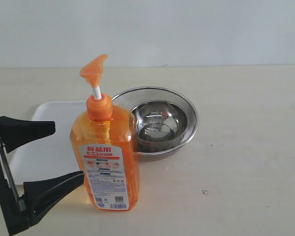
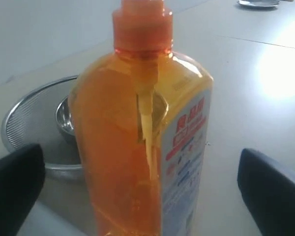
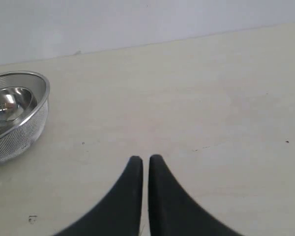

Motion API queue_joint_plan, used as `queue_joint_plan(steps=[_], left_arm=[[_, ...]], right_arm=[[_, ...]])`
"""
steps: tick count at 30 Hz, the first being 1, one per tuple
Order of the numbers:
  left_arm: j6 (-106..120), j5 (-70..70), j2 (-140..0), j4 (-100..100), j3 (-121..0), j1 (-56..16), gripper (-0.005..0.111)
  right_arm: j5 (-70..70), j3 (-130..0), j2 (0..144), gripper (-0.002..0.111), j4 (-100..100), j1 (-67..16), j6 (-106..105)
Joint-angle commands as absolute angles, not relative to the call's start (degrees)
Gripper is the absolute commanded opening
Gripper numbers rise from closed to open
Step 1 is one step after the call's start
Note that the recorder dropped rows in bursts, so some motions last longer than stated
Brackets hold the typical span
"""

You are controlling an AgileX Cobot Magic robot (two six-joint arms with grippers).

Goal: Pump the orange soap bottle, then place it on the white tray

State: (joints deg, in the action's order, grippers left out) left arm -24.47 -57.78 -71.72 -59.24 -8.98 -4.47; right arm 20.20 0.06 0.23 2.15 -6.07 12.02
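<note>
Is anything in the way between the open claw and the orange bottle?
No, nothing visible. The left gripper faces the orange soap bottle with open jaws, and only bare white tray shows between them. The strainer sits beyond the bottle.

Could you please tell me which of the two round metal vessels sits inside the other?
The smooth, shiny steel bowl is the inner one. It nests inside the wider mesh strainer, whose fine mesh wall and rim ring it all round.
</note>
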Motion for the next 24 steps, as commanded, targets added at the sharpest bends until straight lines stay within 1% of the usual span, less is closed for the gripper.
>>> queue_joint_plan(steps=[1, 11, 24], left_arm=[[-20.32, -61.6, -76.91, -56.12, -10.62, -4.64, 0.11], [-15.15, -69.96, -87.91, -57.44, -14.72, -4.64, 0.11], [-14.51, -69.96, -93.22, -64.95, -17.27, -4.64, 0.11]], right_arm=[[19.63, 0.0, 0.0, 0.0, 2.11, -5.81, 11.65], [19.63, 0.0, 0.0, 0.0, 2.11, -5.81, 11.65], [19.63, 0.0, 0.0, 0.0, 2.11, -5.81, 11.65]])
